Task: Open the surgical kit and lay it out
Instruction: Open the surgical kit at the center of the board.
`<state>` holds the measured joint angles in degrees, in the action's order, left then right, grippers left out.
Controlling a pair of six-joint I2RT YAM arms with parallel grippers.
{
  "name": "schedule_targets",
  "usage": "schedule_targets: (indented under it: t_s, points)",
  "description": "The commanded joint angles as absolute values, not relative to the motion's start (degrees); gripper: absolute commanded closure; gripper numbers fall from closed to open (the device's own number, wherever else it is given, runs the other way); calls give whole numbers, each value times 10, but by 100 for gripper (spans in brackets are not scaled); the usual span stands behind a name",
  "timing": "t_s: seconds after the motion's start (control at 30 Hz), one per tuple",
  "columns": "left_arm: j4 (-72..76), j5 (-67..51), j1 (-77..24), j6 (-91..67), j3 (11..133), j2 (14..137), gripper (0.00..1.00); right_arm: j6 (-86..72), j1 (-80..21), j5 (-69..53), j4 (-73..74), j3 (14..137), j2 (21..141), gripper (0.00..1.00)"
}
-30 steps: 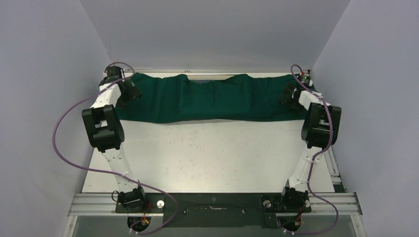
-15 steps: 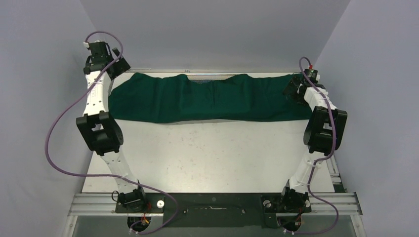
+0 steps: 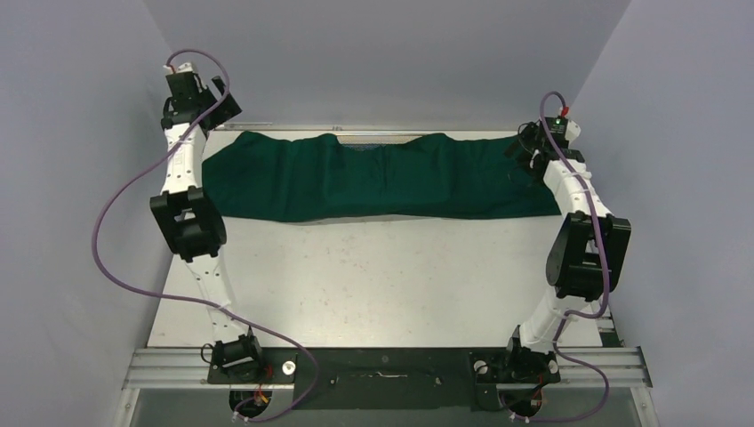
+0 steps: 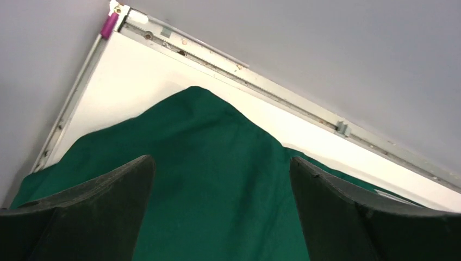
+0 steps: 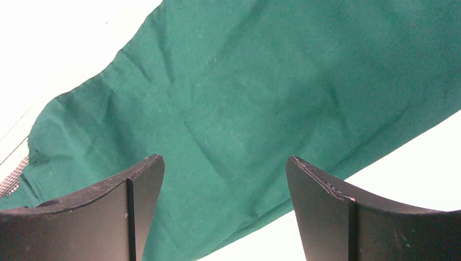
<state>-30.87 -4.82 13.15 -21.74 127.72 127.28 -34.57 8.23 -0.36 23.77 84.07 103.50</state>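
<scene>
Your left gripper (image 4: pixel 220 163): jaws spread wide, nothing between them. In the left wrist view both fingers frame the left end of the green cloth (image 3: pixel 382 178), and the cloth's far corner comes to a peak between them. From the top camera that gripper hangs raised off the table (image 3: pixel 373 276), by the back-left corner, just past the cloth's left end.

Your right gripper (image 5: pixel 224 160): jaws spread just as wide, also holding nothing. It looks down on the right end of the cloth, with the cloth's near edge running diagonally under the right finger. From above it sits over the cloth's far-right corner. You can't tell from these views whether the fingertips touch the fabric.

The cloth lies as one long rumpled band across the far part of the table, reaching nearly from the left side to the right, with folds near its middle. The mesh tray (image 5: pixel 12 179) shows only as a thin strip at the cloth's far edge; the cloth covers the rest.

The table's back rail (image 4: pixel 282 98) runs just behind the cloth. The near half of the table is bare white top. A purple cable (image 3: pixel 107 231) loops off each arm.
</scene>
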Motion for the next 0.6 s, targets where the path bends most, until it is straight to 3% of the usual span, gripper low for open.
schedule_targets:
  t_s: [0.0, 0.2, 0.4, 0.57]
  points:
    - [-247, -96, 141, -187, 1335, 1350, 9, -361, 72, 31, 256, 853, 987, 20]
    - [-165, -84, 147, -201, 1301, 1388, 12, -359, 58, 26, 291, 842, 969, 20]
    - [-117, -14, 149, -183, 1279, 1412, 10, -359, 52, 22, 309, 825, 960, 20]
    - [-151, -42, 156, -195, 1366, 1484, 8, -359, 51, 19, 332, 834, 957, 20]
